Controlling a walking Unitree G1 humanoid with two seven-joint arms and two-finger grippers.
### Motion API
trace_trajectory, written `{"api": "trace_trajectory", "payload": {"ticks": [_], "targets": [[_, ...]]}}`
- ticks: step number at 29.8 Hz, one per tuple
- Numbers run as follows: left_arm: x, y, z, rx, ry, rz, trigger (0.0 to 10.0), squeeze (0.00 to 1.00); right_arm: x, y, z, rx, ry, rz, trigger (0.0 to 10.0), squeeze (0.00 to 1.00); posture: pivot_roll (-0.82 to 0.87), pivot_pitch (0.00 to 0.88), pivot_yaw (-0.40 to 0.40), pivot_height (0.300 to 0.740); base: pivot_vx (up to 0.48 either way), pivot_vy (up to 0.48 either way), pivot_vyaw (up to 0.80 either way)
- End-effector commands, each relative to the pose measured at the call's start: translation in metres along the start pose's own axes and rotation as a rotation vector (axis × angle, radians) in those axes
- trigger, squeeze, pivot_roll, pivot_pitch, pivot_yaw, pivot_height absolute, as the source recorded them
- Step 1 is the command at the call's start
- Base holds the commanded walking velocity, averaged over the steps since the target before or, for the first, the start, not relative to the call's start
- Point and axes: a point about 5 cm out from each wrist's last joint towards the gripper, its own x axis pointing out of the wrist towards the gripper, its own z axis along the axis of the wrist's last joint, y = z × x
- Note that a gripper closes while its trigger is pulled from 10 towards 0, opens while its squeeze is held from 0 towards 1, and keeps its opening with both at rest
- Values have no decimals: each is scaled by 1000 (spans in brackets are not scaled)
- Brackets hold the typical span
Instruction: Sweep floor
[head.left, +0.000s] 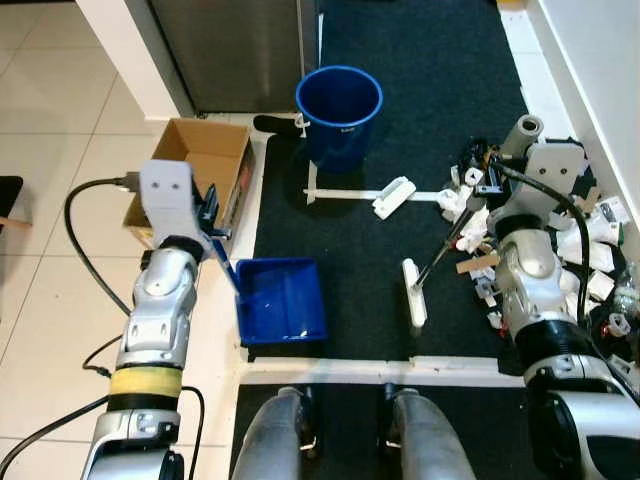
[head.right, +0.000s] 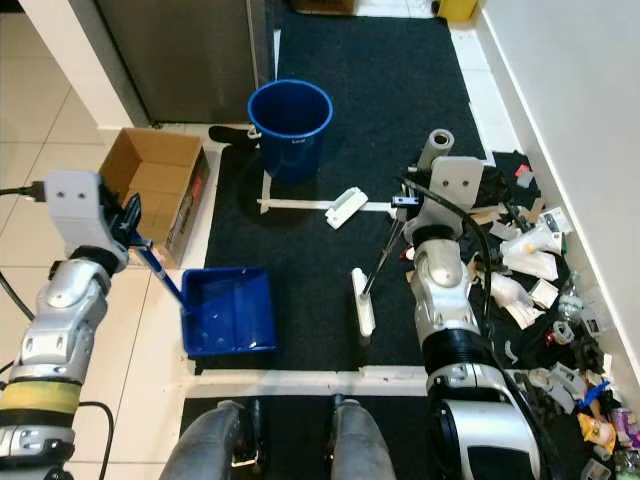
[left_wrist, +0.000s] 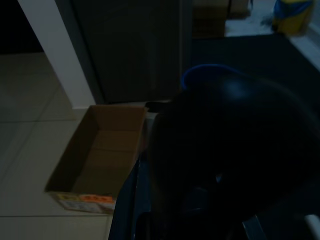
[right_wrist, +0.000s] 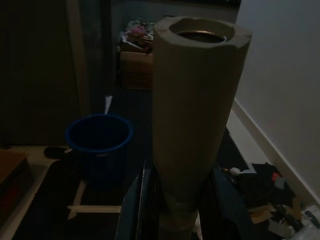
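A blue dustpan (head.left: 282, 300) rests on the dark carpet at its left edge, its handle rising to my left gripper (head.left: 211, 213), which is shut on it. My right gripper (head.left: 488, 182) is shut on the beige handle (right_wrist: 192, 100) of a brush, with a black finger (right_wrist: 134, 200) on either side of it. A thin rod slants down from there to the white brush head (head.left: 413, 292), which lies on the carpet right of the dustpan. Scattered litter (head.left: 592, 232) is piled along the right wall, and a white piece (head.left: 394, 196) lies mid-carpet.
A blue bucket (head.left: 339, 115) stands on the carpet ahead, with a black object (head.left: 275, 124) beside it. An open cardboard box (head.left: 200, 175) sits on the tiles at the left. White tape strips (head.left: 370, 371) mark the carpet. A grey door and a white post are behind.
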Motion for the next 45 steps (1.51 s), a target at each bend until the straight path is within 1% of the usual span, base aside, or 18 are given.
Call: {"api": "trace_trajectory", "payload": {"ticks": [1,2,3,6,7,8,9,11,14,17,19,22,24,28,33,38,45], "targets": [[-4,0,5,-19,-35,-18,10000,0,0,-10,-1,16,12,-38,10000,0,-5,178,7,740,0,0,0],[-5,-3,6,-47,-37,-38,10000,0,0,-11,-1,35,16,-38,10000,0,-5,178,7,740,0,0,0],[-6,-5,7,-53,-39,-52,10000,0,1,-12,0,46,18,-37,10000,0,-5,178,7,740,0,0,0],[-7,-10,9,-40,-45,-70,10000,0,1,-12,1,41,13,-31,10000,0,-12,168,12,740,0,0,0],[-6,-13,12,0,-54,-45,10000,0,3,-15,4,17,18,-35,10000,0,-16,157,17,740,0,0,0],[-6,-13,13,12,-64,-26,10000,0,4,-17,6,18,17,-40,10000,0,-16,155,17,740,0,0,0],[-6,-12,15,32,-77,8,10000,0,5,-20,7,12,16,-46,10000,0,-17,150,19,740,0,0,0],[-5,-9,16,54,-92,41,10000,0,6,-22,8,6,15,-51,10000,0,-20,146,20,740,0,0,0],[-5,-8,16,15,-92,27,10000,0,6,-24,9,6,15,-49,10000,0,-20,145,20,740,0,0,0],[-5,-3,11,-25,-40,66,10000,0,4,-21,6,12,18,-38,10000,0,-24,137,17,740,0,0,0],[-4,-4,10,-7,-26,61,10000,0,4,-19,5,13,19,-33,10000,0,-22,136,17,740,0,0,0],[-4,-5,9,1,-32,50,10000,0,3,-18,4,15,22,-30,10000,0,-23,135,16,740,0,0,0],[-4,-8,9,-16,-39,41,10000,0,4,-16,4,16,24,-27,10000,0,-21,135,13,740,0,0,0],[-4,-10,10,-14,-43,28,10000,0,5,-16,5,15,23,-22,10000,0,-23,134,9,740,0,0,0],[-2,-12,12,-32,-48,20,10000,0,5,-17,6,9,21,-25,10000,0,-24,138,8,740,0,0,0],[-1,-15,14,-49,-55,0,10000,0,6,-19,9,6,3,-31,10000,0,-24,143,11,740,0,-378,0],[-1,-15,14,-50,-56,-3,10000,0,6,-18,11,4,-6,-30,10000,0,-21,147,11,740,0,-427,0]]}}
